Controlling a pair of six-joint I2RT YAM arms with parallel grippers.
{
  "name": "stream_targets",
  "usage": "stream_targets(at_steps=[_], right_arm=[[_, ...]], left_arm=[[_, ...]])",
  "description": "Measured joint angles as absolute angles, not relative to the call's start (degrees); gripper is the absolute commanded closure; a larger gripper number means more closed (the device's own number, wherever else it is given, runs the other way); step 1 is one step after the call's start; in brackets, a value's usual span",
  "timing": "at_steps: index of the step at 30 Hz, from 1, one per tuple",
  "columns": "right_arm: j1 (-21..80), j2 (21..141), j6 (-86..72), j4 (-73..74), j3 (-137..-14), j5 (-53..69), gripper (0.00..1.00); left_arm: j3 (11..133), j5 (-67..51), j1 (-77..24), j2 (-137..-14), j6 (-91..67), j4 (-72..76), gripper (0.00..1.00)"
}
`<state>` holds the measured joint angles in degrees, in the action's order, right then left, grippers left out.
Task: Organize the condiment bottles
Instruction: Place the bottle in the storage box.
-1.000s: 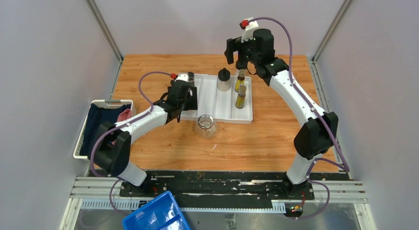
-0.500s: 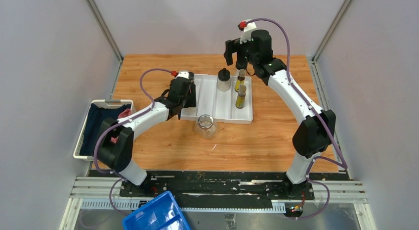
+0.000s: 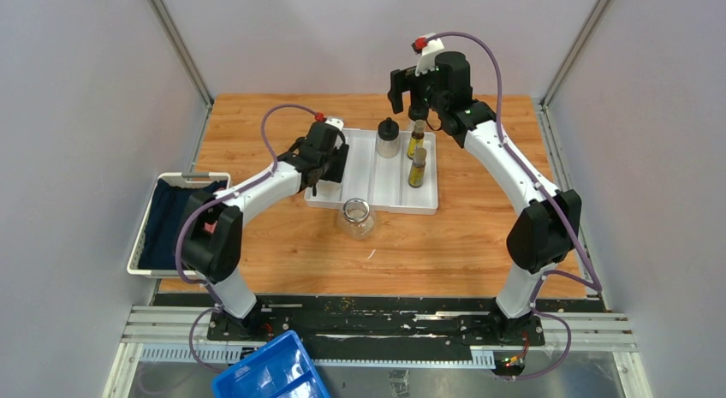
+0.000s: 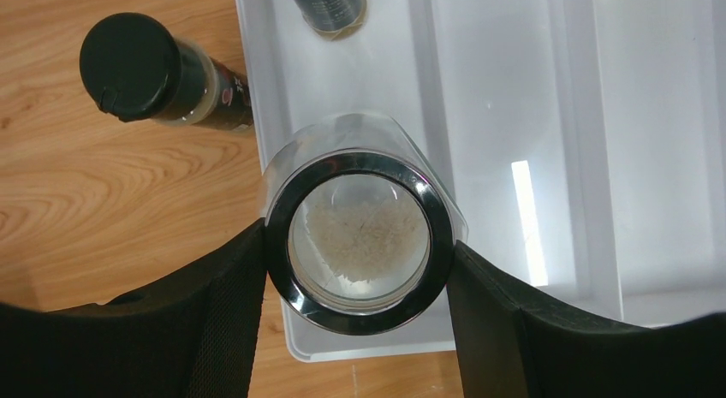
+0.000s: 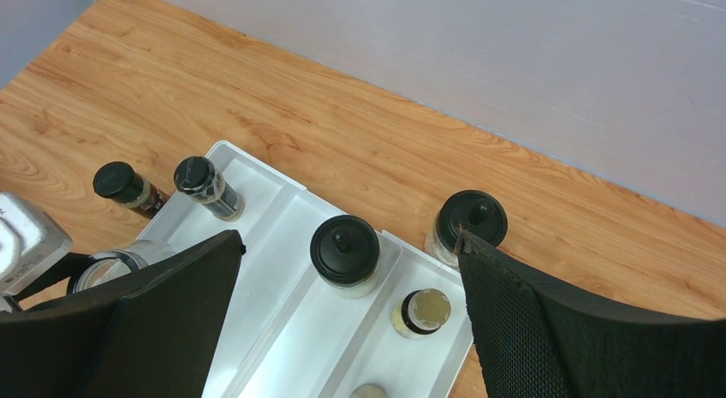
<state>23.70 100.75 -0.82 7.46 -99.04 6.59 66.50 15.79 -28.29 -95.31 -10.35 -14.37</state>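
My left gripper [image 4: 360, 274] is shut on a clear glass jar [image 4: 360, 235] with white grains inside, held over the near left corner of the white tray [image 4: 514, 115]. One small dark shaker [image 4: 141, 68] stands on the wood beside the tray, another [image 4: 330, 0] inside it. My right gripper [image 5: 347, 235] hangs open, high over the tray's far end. Below it a round black-capped bottle [image 5: 344, 248] and two oil bottles [image 3: 415, 139] [image 3: 417, 167] stand in the tray. A second round bottle [image 5: 471, 218] stands on the table beyond. Another glass jar [image 3: 355, 218] sits in front of the tray.
A white basket [image 3: 137, 244] with dark cloth sits at the table's left edge. A blue bin [image 3: 270, 377] lies below the arm bases. Grey walls close in the left, right and far sides.
The left gripper has closed on the glass jar and carried it slightly farther, over the tray's left compartment. The right gripper has hardly moved and stays open.
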Motion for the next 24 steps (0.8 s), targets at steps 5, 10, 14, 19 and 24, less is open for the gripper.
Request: stream_targets(at_steps=[5,10,14,19,24], right_arm=[[23.7,101.0,-0.8,7.5,-99.0,6.6,0.0],[23.7,101.6,-0.8,7.4,-99.1,6.6,0.0],[23.7,102.2,-0.8,7.5,-99.2,6.6,0.0],[23.7,102.5,-0.8,7.7,-99.5,6.7,0.0],[23.8,102.7,-0.8,7.8,-100.9,6.7,0.0]], left_arm=[[70.5,15.0,-28.3,-97.7,-6.2,-18.1,1.0],[73.5,13.5,-28.1,-99.3,-1.7,-21.3,1.0],[75.0,10.5,-27.2,-99.7,1.5,-23.6,1.0],[75.5,7.4,-26.3,-99.9,3.9,-24.6,1.0],[75.5,5.6,-26.0,-99.8,5.1,-24.5,1.0]])
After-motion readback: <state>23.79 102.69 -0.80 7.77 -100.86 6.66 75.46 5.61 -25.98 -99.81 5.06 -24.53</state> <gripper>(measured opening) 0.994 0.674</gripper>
